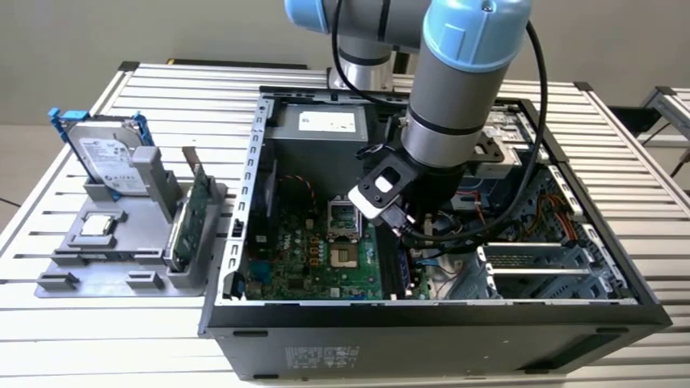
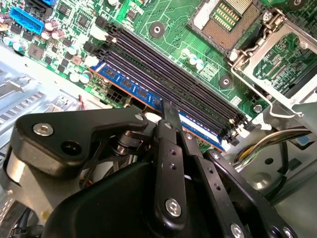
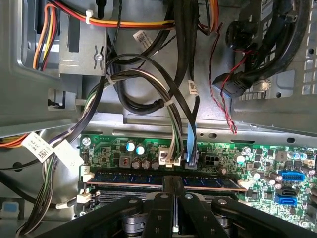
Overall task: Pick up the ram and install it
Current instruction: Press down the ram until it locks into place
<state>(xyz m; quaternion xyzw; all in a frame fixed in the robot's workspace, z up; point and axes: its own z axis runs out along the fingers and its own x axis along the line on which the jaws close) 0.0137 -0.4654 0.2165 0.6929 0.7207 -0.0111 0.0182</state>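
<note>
Claw [image 2: 170, 115] down inside the PC case [image 1: 431, 315], fingers together, clamped on the ram's [image 2: 130, 85] top edge. Ram sits in the outermost black slot of the motherboard [image 2: 173, 20].

Ram [image 2: 130, 85]: blue stick seated in the outermost black slot [image 2: 173, 74]
Gripper [image 2: 171, 116]: fingertips closed on the ram's top edge
Motherboard [image 2: 163, 20]: green
</note>
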